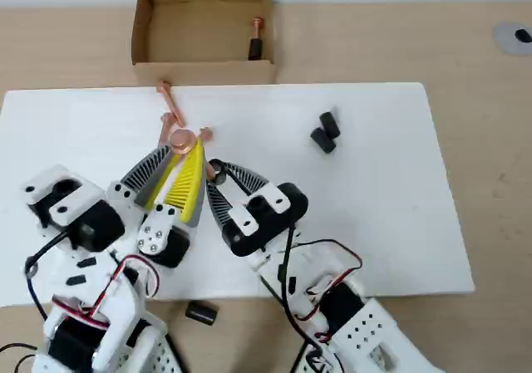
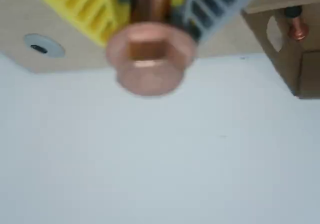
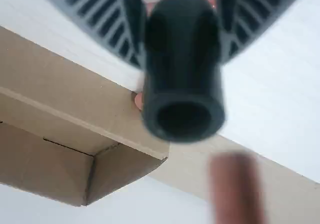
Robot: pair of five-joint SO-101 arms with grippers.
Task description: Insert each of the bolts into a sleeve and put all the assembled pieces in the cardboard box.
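The bolt (image 2: 150, 59) looms blurred, its shank hidden between the fingers (image 2: 75, 4).

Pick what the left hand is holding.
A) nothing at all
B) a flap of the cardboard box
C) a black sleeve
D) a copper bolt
D: the left hand is shut on a copper bolt, whose flanged head faces the left wrist camera.
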